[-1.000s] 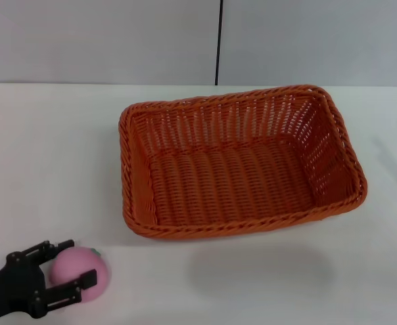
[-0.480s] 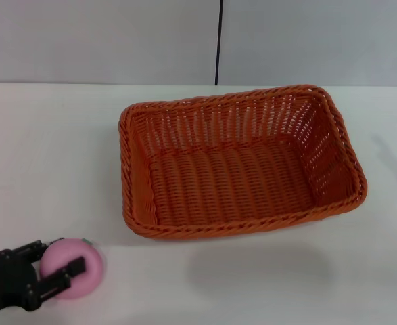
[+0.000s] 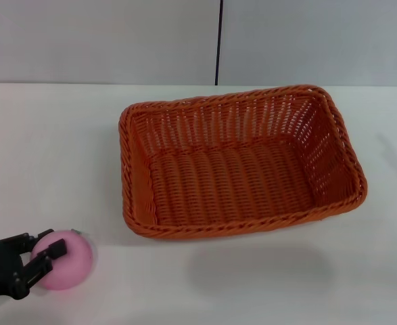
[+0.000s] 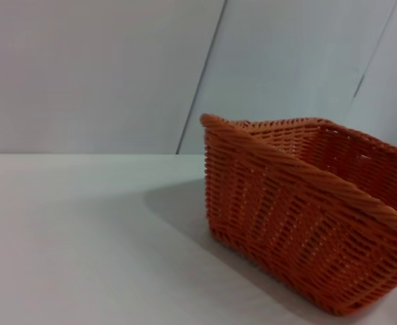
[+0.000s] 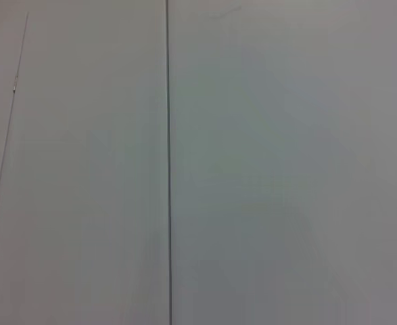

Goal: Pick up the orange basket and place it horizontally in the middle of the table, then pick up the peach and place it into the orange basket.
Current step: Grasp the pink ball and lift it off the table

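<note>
My left gripper (image 3: 37,261) sits low at the near left corner of the head view, reaching in from the left edge. Its 2 black fingers (image 3: 48,254) are clamped on either side of the peach (image 3: 66,260), pressing against it. My right arm and its gripper do not appear in any view.

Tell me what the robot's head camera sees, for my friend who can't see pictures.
A big rectangular orange woven basket sits empty in the middle of a plain white table. At the near left corner, the robot's black left gripper has its fingers around a small round pink peach, outside the basket. A grey wall runs behind the table.
</note>
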Robot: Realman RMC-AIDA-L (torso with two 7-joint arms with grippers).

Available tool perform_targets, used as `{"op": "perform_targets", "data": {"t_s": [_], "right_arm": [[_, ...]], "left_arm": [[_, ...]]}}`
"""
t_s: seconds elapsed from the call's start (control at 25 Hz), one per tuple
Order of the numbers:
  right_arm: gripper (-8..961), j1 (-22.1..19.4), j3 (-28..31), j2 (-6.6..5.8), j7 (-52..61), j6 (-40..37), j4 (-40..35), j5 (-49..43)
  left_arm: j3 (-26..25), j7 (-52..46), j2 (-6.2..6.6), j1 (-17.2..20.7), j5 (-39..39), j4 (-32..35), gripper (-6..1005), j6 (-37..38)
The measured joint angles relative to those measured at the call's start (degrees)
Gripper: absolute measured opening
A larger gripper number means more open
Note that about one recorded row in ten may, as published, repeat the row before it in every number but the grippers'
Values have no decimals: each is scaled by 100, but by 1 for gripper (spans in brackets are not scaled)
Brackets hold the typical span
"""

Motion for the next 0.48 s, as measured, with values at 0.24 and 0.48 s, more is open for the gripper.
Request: {"op": "perform_targets", "data": {"t_s": [0.24,0.48], "right_arm": [[680,13,0,0,-8,28,4,0],[679,80,25,0,-11,-7,145,7]], "left_arm": [[-13,0,5,-10,23,0,262,-44],[-166,-49,4,-27,-18,0,238,-225]]}}
